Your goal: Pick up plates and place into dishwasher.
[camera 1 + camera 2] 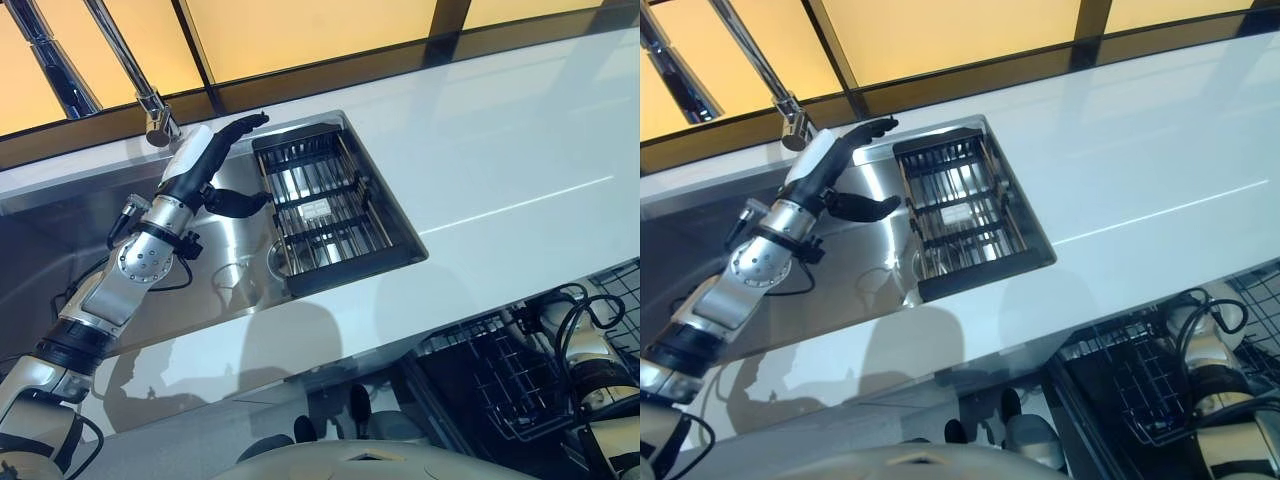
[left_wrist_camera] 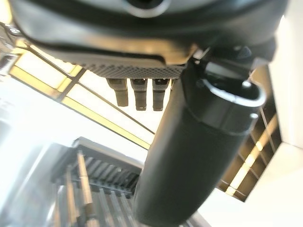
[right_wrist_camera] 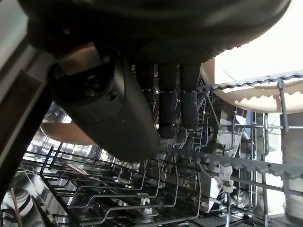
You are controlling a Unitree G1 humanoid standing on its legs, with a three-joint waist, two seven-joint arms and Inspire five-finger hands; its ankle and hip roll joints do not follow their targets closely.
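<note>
My left hand (image 1: 207, 160) hovers open over the steel sink (image 1: 235, 275), fingers straight and thumb spread, just left of a black dish rack (image 1: 330, 205) that sits in the sink. I see no plate in that rack. In the left wrist view the fingers (image 2: 142, 94) and thumb hold nothing. My right hand (image 3: 170, 94) is down in the dishwasher's wire rack (image 3: 142, 189), fingers straight and empty. A cream plate (image 3: 251, 90) stands in the rack wires beside it. The dishwasher rack (image 1: 490, 385) shows at the lower right under the counter edge.
A chrome faucet (image 1: 150, 110) rises behind the sink, close to my left hand. A white counter (image 1: 520, 150) stretches to the right of the sink. A brownish dish (image 3: 61, 135) sits farther inside the dishwasher.
</note>
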